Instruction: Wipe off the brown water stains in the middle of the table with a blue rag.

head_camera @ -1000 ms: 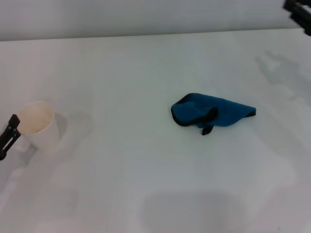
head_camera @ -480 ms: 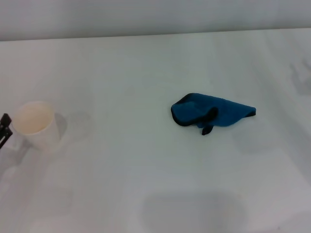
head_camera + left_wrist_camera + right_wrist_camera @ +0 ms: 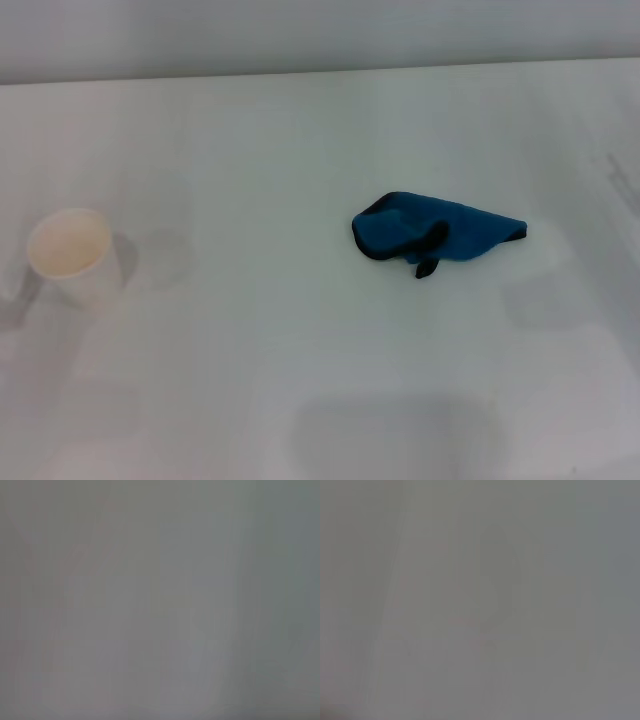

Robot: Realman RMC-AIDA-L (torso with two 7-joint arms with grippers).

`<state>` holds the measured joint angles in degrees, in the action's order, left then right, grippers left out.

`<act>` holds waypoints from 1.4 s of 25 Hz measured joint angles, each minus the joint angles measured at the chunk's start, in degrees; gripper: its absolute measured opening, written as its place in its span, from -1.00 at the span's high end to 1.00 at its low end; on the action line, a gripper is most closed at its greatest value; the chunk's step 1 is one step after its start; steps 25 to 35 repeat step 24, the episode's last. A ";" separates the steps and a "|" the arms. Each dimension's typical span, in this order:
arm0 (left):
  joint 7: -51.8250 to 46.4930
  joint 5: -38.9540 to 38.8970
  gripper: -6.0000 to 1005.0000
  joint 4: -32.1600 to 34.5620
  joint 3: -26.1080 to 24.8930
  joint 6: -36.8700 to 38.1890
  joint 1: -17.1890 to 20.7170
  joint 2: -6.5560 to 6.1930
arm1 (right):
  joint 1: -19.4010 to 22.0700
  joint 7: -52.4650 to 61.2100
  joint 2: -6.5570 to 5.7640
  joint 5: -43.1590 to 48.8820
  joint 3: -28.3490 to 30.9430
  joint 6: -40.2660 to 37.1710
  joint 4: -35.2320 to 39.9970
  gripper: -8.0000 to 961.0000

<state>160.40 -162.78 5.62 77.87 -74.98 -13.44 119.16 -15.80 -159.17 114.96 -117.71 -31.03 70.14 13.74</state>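
The blue rag (image 3: 432,232) with dark black edging and a short black tag lies crumpled on the white table (image 3: 300,140), right of the middle in the head view. No brown water stain shows on the table. Neither gripper is in view. Both wrist views show only a plain grey surface.
A white paper cup (image 3: 72,256) stands upright at the left side of the table. The table's far edge meets a grey wall at the top of the head view.
The left gripper's dark tip beside the cup has drawn out of view at the left edge. The right gripper at the top right corner left the view earlier. The rag has not moved.
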 joint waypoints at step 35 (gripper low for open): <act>1.44 -4.94 -0.74 0.71 -2.93 2.12 -4.48 -0.26 | -1.07 -5.16 0.18 -0.16 2.90 -0.49 -6.26 -0.83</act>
